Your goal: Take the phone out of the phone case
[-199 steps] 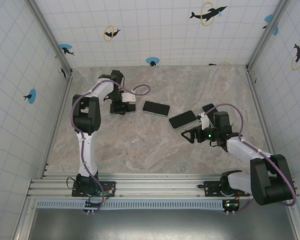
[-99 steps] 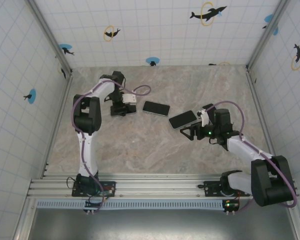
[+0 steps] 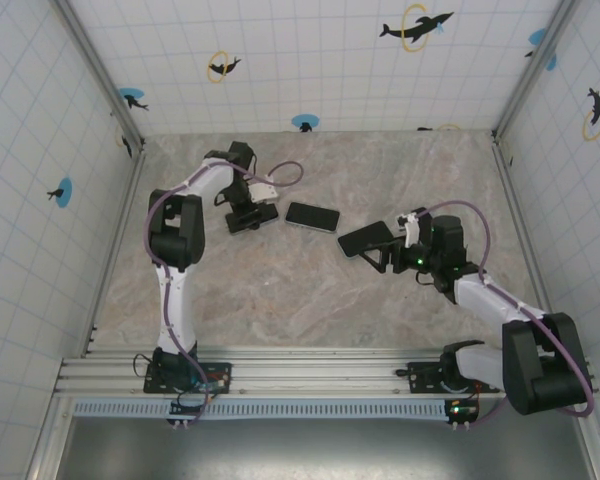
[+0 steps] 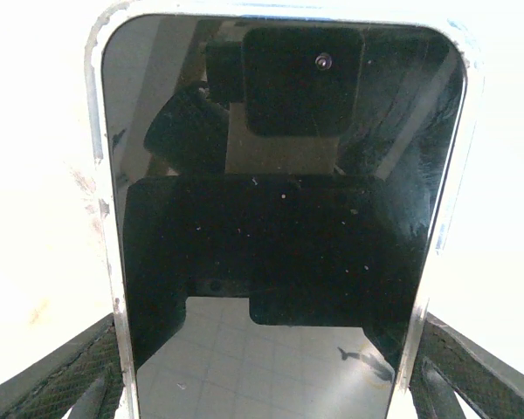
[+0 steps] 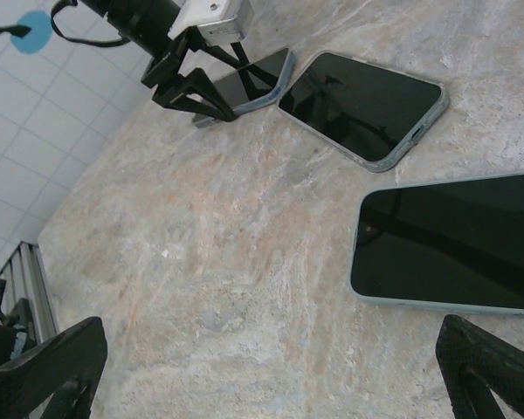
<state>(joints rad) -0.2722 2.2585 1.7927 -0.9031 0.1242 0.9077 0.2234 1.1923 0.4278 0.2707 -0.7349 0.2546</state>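
Note:
A phone [image 4: 271, 201] with a dark screen lies in a pale, clear-edged phone case [image 4: 102, 175] at the table's far left. My left gripper [image 3: 248, 217] is shut across its width, one finger [image 4: 70, 384] against each long side. From the right wrist view that cased phone [image 5: 249, 77] looks tilted between the left gripper's fingers [image 5: 192, 96]. My right gripper [image 3: 387, 253] stands open well above the bare table, its fingertips [image 5: 48, 367] wide apart, with a second cased phone [image 5: 454, 244] just ahead of it to the right.
Another cased phone [image 3: 312, 217] lies flat mid-table between the arms; it also shows as the grey-rimmed phone [image 5: 362, 103]. The phone beside the right gripper [image 3: 365, 238] lies at an angle. Tiled walls enclose the marbled table [image 3: 280, 290] on three sides.
The left gripper's fingers narrowed onto the phone and it shifted slightly right. The right gripper moved up.

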